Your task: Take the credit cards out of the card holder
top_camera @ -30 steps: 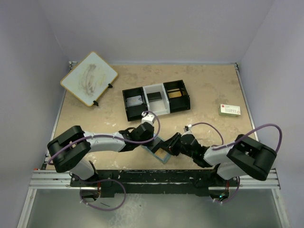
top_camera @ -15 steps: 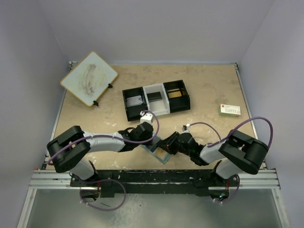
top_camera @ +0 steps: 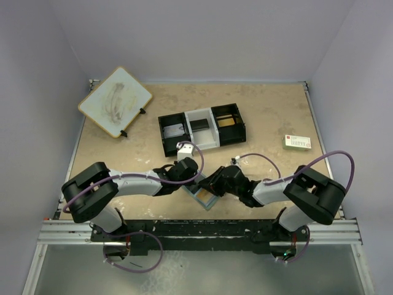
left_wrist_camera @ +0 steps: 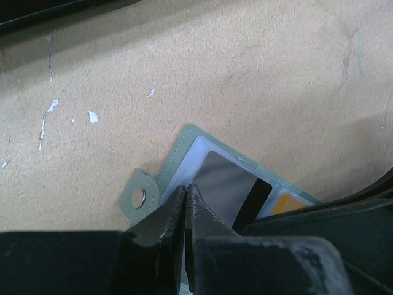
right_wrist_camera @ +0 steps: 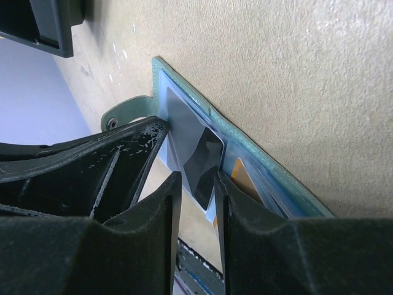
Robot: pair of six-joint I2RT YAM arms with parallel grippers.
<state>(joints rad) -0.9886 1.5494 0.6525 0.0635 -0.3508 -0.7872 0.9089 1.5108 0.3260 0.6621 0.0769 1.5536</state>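
Room to move is tight at the card holder (top_camera: 206, 200), which lies open and flat near the table's (top_camera: 270, 110) near edge with both wrists crowded over it, one arm reaching in from each side. The left gripper (left_wrist_camera: 186, 189) has its jaws pressed together, the tips resting on the holder's pale-blue inner panel beside the clasp tab (left_wrist_camera: 139, 198). The right gripper (right_wrist_camera: 195, 178) stands narrowly parted at the holder's other side. The black-striped end of the grey card (left_wrist_camera: 224, 184) shows in the gap, but I cannot tell whether the pads touch it. The holder is thin, soft and grey-green with a stitched rim and a round snap on its tab. The grey card sits in the panel nearest the tab, and the orange card (left_wrist_camera: 284, 203) peeks from the pocket next to it. Beyond the holder the mottled tan tabletop lies open up to a three-compartment tray (top_camera: 209, 140), black at both ends and white in the middle. Its left bay holds a pale flat piece, the middle a dark one and the right an orange-gold one. Farther right of the holder, close to the table's right rail, lies a small white box (top_camera: 297, 142) with red and green print. Farthest from the holder, at the far-left corner, a smudged whiteboard (top_camera: 115, 101) with a pale wooden rim sits askew.
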